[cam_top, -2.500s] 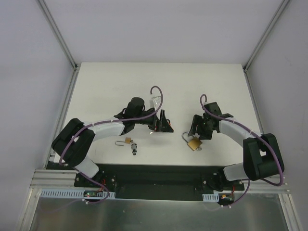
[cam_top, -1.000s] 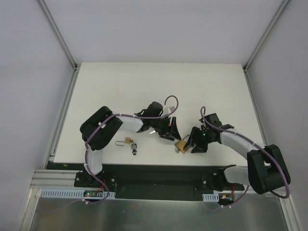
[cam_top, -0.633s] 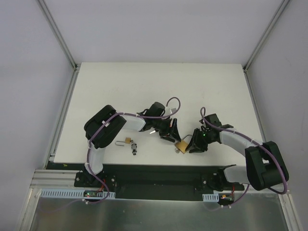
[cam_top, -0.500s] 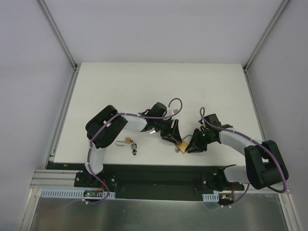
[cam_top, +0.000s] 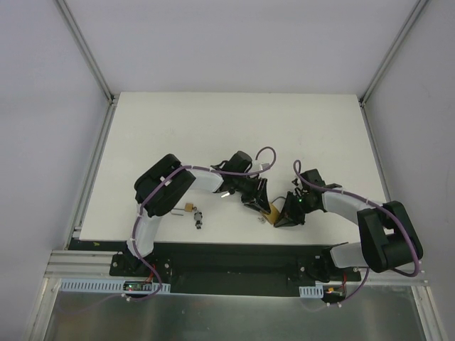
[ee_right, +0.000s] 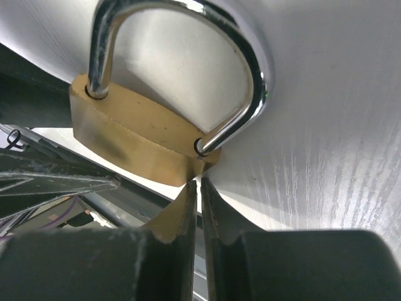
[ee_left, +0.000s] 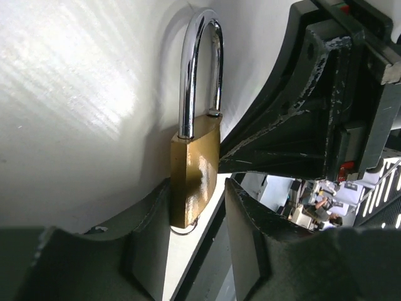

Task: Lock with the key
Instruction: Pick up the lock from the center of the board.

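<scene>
A brass padlock (cam_top: 270, 211) with a chrome shackle (ee_left: 195, 69) lies on the white table (cam_top: 234, 128) near its front edge. My left gripper (cam_top: 260, 205) straddles the padlock (ee_left: 194, 175) body. Its left finger (ee_left: 147, 238) touches the brass; the right finger (ee_left: 247, 238) stands a little apart. My right gripper (cam_top: 280, 215) comes from the other side. In the right wrist view its jaws (ee_right: 198, 183) are shut with nothing between them, tips at the padlock (ee_right: 135, 138) body's lower edge. A thin wire ring (ee_left: 183, 229) shows under the body. I cannot make out the key itself.
A small second padlock (cam_top: 188, 207) and a dark small piece (cam_top: 198, 219) lie to the left near the front edge. The table's front edge (cam_top: 234, 244) runs just in front of both grippers. White walls enclose the table's sides and back.
Both arms have closed in on the brass padlock, which slid left from the right side. My right jaws went from open to shut. My left jaws narrowed around the body.
</scene>
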### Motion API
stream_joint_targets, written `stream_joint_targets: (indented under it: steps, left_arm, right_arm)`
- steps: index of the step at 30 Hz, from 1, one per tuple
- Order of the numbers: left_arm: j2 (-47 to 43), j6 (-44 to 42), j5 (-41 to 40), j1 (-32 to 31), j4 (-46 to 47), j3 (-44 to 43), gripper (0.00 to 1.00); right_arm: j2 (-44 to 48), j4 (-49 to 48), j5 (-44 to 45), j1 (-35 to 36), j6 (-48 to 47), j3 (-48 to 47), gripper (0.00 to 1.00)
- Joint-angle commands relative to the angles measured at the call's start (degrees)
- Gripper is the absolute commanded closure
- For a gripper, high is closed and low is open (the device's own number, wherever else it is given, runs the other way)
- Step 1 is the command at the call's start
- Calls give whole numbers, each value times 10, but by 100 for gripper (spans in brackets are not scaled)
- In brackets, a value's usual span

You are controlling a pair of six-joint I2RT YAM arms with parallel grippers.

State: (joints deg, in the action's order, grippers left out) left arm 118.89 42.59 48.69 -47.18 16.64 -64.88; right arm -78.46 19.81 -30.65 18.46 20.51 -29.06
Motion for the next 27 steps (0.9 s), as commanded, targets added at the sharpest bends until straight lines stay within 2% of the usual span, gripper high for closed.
stream_joint_targets:
  steps: [1, 5, 7, 11, 19, 22, 27]
  left_arm:
    - [6, -9, 47, -24, 8, -35, 66]
    - [16, -9, 52, -25, 10, -45, 79]
    - [20, -9, 51, -25, 14, -49, 83]
    - [23, -8, 50, -25, 15, -58, 100]
    - [-29, -40, 14, -9, 19, -39, 100]
    - [-88, -64, 5, 16, 21, -26, 100]
    - [-150, -91, 31, 70, 23, -11, 100]
  right_arm:
    - [-21, -21, 84, 0, -16, 8, 90]
    - [-23, -22, 84, 0, -19, 4, 89]
    - [-25, -25, 84, 0, -21, 1, 89]
    - [-26, -28, 81, 0, -24, -1, 89]
    - [27, 6, 77, 0, -56, -31, 79]
    - [62, 22, 85, -1, -72, -49, 63]
    - [114, 43, 87, -9, -102, -73, 48]
